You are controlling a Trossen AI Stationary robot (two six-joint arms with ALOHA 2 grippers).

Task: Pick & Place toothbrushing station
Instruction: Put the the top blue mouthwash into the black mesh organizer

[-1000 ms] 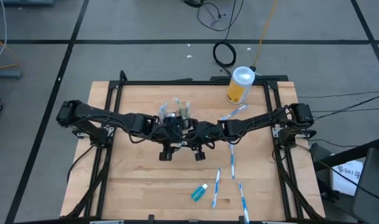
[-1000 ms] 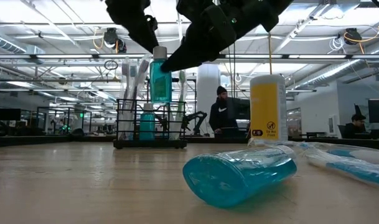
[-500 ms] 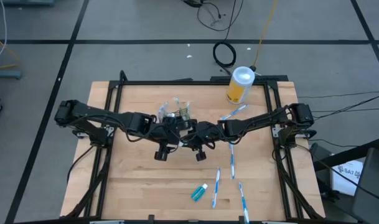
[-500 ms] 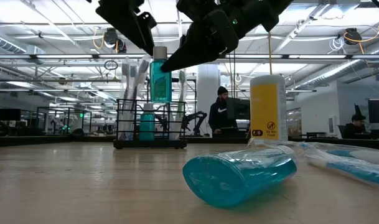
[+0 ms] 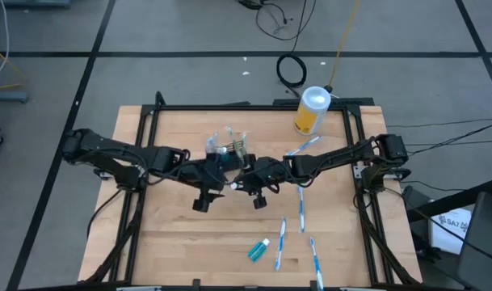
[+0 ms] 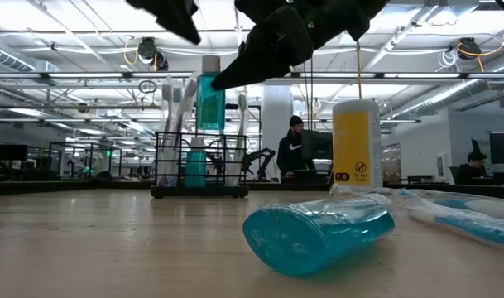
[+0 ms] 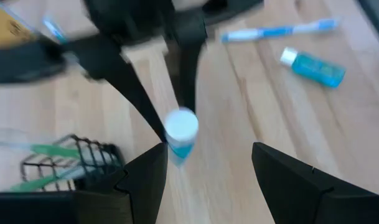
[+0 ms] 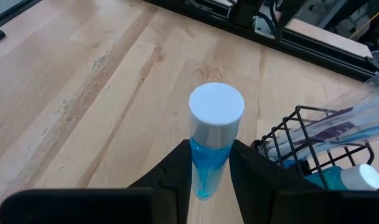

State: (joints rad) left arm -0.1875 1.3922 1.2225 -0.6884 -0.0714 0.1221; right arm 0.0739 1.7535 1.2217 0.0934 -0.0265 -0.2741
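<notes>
The black wire-mesh caddy [image 5: 229,147] stands on the table's far middle and holds toothbrushes and a teal tube [image 6: 195,163]. My right gripper [image 8: 211,171] is shut on a second teal tube with a white cap [image 6: 210,95], held upright beside the caddy [image 8: 313,146] at about the height of its rim. My left gripper [image 7: 208,180] is open. Its fingers stand apart clear of that tube [image 7: 180,134], up and to its left, and it shows high in the low view [image 6: 173,12]. My right gripper pinches the tube's teal body [image 8: 209,163] just below the white cap between its two fingers. The fingers come slanting down from the table's right side and lie across the tube. The tube is upright with its cap up, lifted clear of the table.
A third teal tube [image 5: 258,250] lies on the near table, large in the low view [image 6: 318,234]. Loose toothbrushes [image 5: 281,241] lie near it and toward the right [image 5: 304,146]. A yellow canister with a white lid [image 5: 313,110] stands at the far right. People show beyond the table.
My left gripper has drawn away from the tube's cap, going up and toward the table's left edge. The tube stays upright in my right gripper.
</notes>
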